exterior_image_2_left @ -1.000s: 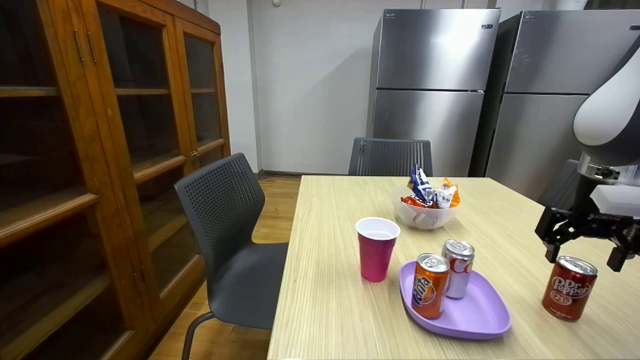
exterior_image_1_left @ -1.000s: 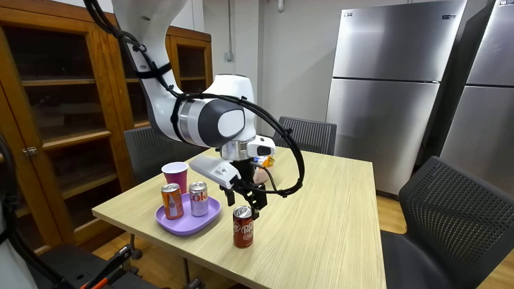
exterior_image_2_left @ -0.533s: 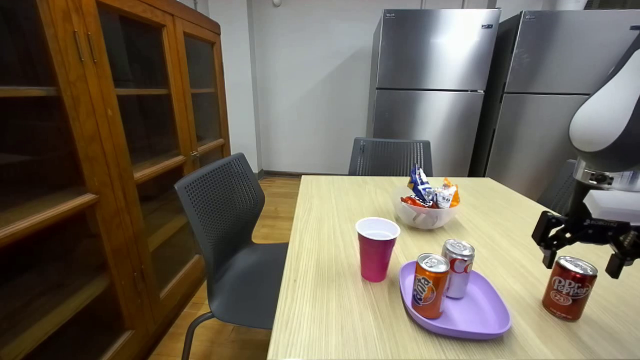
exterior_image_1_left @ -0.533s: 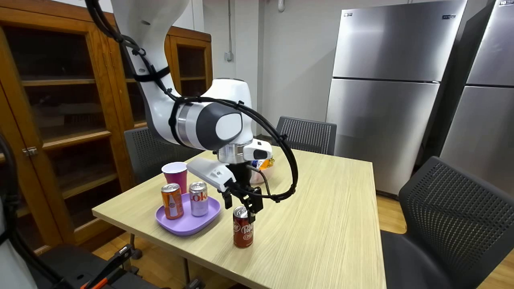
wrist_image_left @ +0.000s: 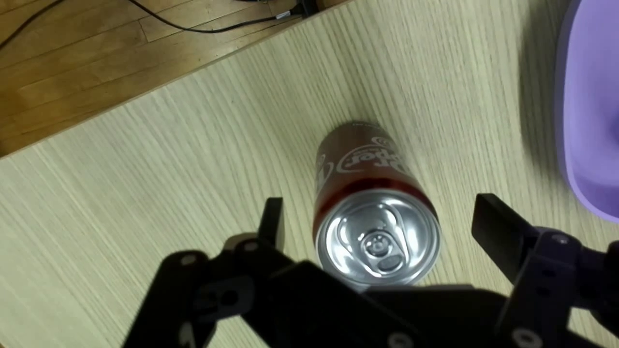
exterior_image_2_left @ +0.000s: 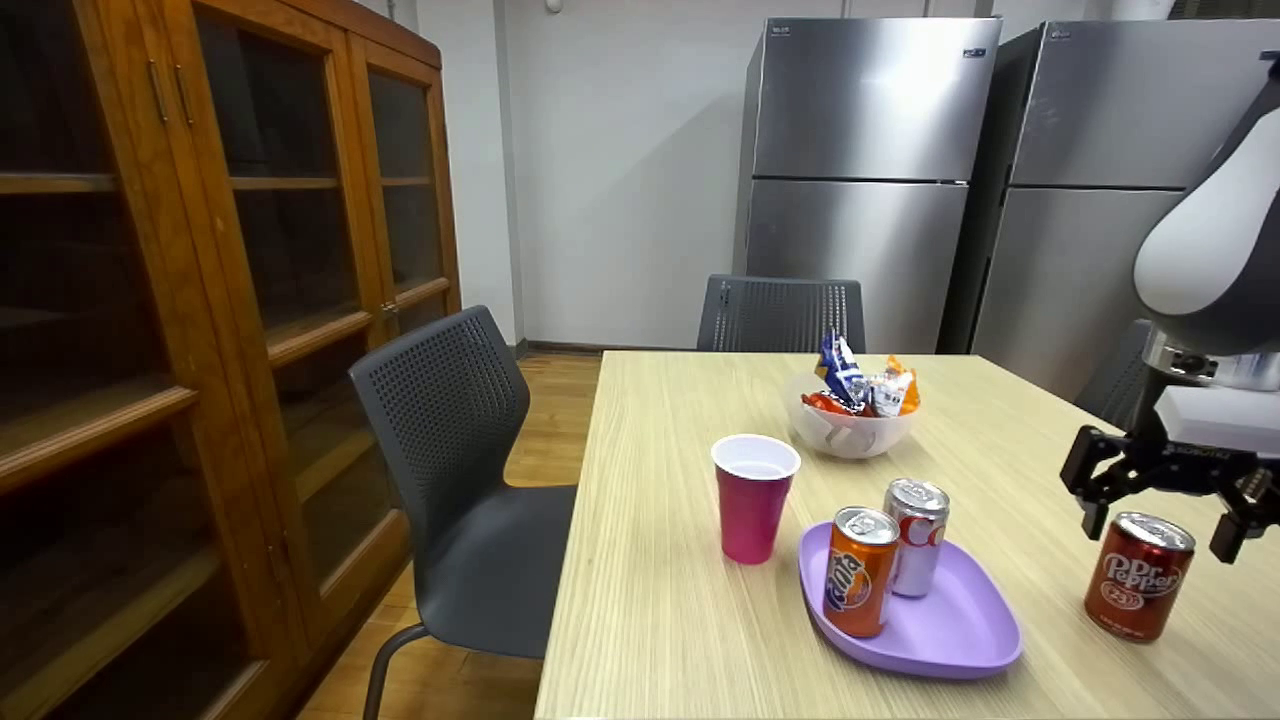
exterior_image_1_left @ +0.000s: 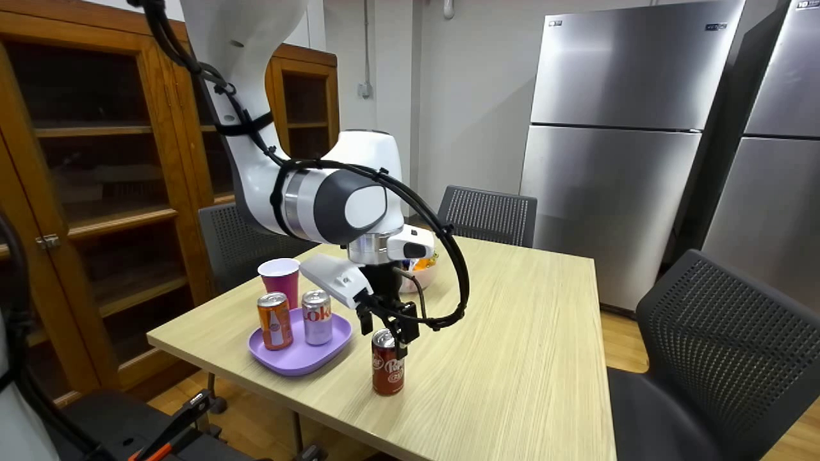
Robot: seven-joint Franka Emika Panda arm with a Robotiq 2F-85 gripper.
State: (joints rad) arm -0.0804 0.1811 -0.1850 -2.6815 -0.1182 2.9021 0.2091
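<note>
A dark red Dr Pepper can (exterior_image_1_left: 388, 374) stands upright on the table; it also shows in an exterior view (exterior_image_2_left: 1138, 585) and in the wrist view (wrist_image_left: 379, 237). My black gripper (exterior_image_1_left: 384, 339) is open above it, with a finger on either side of the can's top; it also shows in an exterior view (exterior_image_2_left: 1160, 533). In the wrist view the gripper's fingers (wrist_image_left: 382, 220) are apart from the can, with gaps on both sides. A purple tray (exterior_image_2_left: 950, 640) beside it bears an orange Fanta can (exterior_image_2_left: 860, 575) and a silver Coke can (exterior_image_2_left: 917, 540), both upright.
A magenta cup (exterior_image_2_left: 752, 510) stands by the tray. A white bowl (exterior_image_2_left: 850, 437) of snack packets stands farther back. The table's edge (wrist_image_left: 193, 72) runs near the red can. Dark chairs (exterior_image_1_left: 724, 346) stand around the table, with a wooden cabinet (exterior_image_1_left: 96, 192) alongside.
My gripper has come down a little and shifted slightly toward the tray, so its fingertips sit lower beside the can's top. The cans and the tray have not moved.
</note>
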